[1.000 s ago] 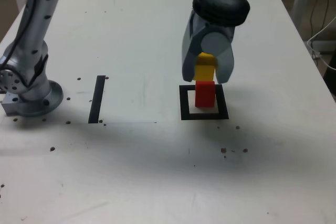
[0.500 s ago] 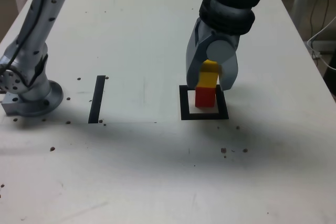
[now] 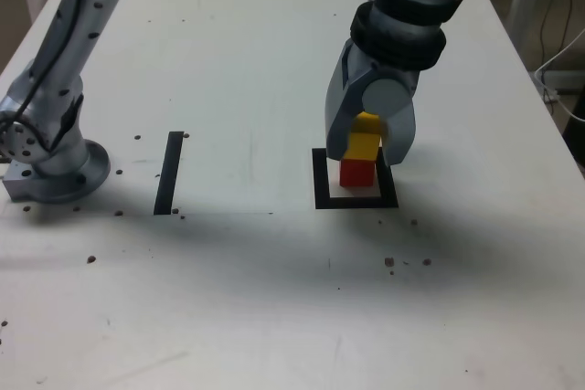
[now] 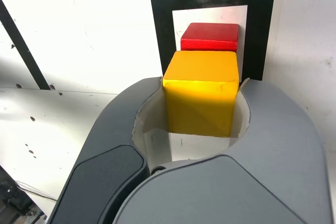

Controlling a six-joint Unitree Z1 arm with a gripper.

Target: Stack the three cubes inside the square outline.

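The grey fingers (image 3: 369,139) are clenched on a matte yellow cube (image 3: 365,141), held directly above a matte red cube (image 3: 357,173), apparently for stacking. Beneath the fingers, the red cube sits inside the thick black square outline (image 3: 321,180) on the white desk (image 3: 274,299). No green cube is visible.

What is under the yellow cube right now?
The red cube sits directly below the yellow cube, inside the black square outline. The tool is shut on the yellow cube; whether the two cubes touch is hidden. No green cube shows.
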